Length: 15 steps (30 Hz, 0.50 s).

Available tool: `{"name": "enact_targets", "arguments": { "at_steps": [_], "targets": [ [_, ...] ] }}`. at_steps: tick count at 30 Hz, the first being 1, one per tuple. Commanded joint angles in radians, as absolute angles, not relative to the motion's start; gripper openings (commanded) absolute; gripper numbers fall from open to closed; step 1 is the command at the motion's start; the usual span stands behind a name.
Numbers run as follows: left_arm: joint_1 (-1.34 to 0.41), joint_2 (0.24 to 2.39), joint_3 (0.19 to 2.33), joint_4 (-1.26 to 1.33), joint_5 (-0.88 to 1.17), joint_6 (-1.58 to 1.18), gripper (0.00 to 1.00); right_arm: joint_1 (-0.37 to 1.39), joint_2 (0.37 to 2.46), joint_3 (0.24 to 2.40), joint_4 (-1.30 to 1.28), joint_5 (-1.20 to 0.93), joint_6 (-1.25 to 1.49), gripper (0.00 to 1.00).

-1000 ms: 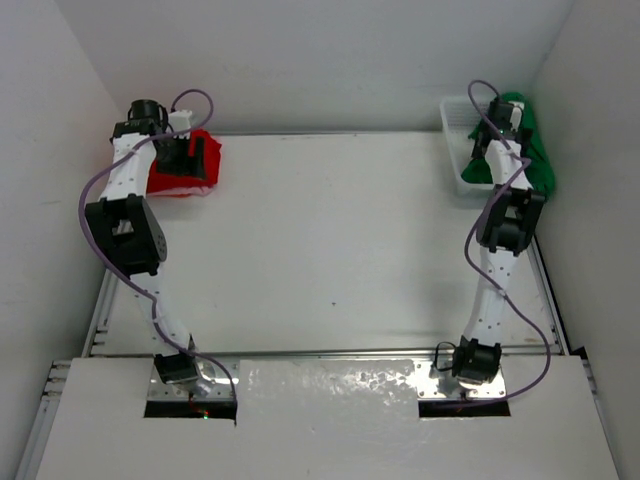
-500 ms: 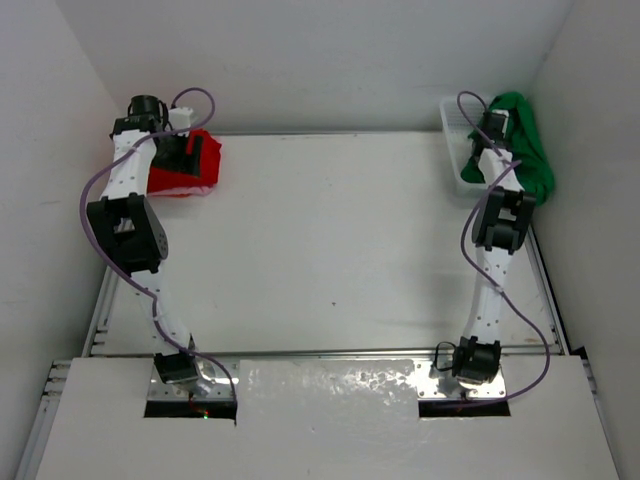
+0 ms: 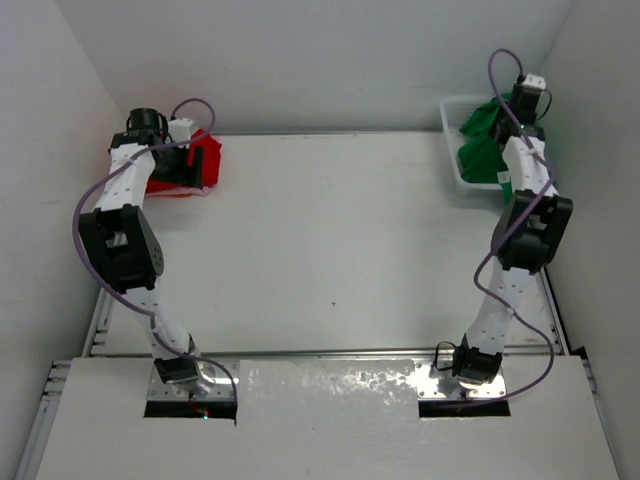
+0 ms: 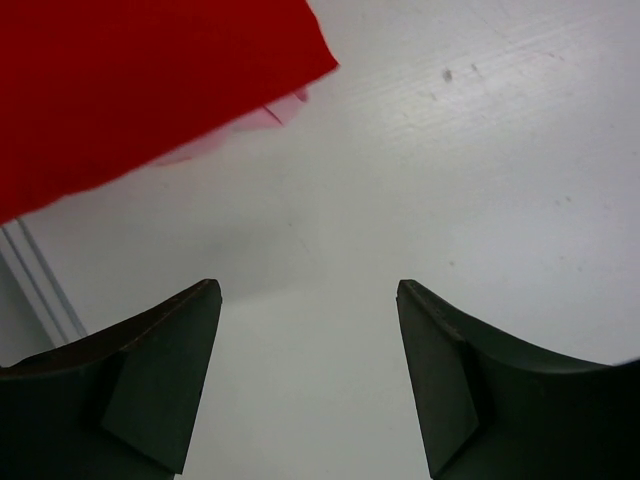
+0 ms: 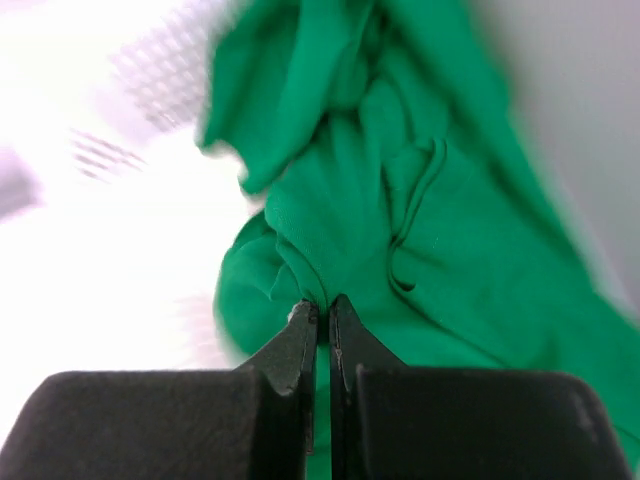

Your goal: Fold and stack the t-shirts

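Your right fingers (image 5: 312, 335): just snapped shut, pinching green shirt (image 5: 400, 230) at the tips, raised over basket (image 3: 452, 110) | your left fingers (image 4: 170, 370): spread, empty, over tabletop (image 4: 450, 150); red shirt (image 4: 130, 80) beyond tips, apart | judged: green next to fold.

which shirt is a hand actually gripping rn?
The green t-shirt, pinched in the shut right hand at the basket. The red t-shirt lies on the table; left hand open, holding nothing.
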<state>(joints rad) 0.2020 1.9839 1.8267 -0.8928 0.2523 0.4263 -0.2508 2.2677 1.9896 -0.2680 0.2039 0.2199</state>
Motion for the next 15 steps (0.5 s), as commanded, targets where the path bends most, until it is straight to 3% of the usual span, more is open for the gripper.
{"name": "enact_targets", "arguments": {
  "at_steps": [1, 9, 15],
  "targets": [
    [0.192, 1.829, 1.72, -0.773, 0.344, 0.407, 0.69, -0.245, 2.053, 1.928, -0.137, 0.144, 0.301, 0.0],
    [0.193, 1.7, 1.568, -0.707, 0.379, 0.374, 0.69, -0.245, 1.907, 1.844, -0.155, 0.098, 0.314, 0.0],
    [0.192, 1.657, 1.577, -0.698, 0.394, 0.383, 0.69, -0.203, 1.751, 1.977, -0.16, 0.055, 0.313, 0.0]
  ]
}}
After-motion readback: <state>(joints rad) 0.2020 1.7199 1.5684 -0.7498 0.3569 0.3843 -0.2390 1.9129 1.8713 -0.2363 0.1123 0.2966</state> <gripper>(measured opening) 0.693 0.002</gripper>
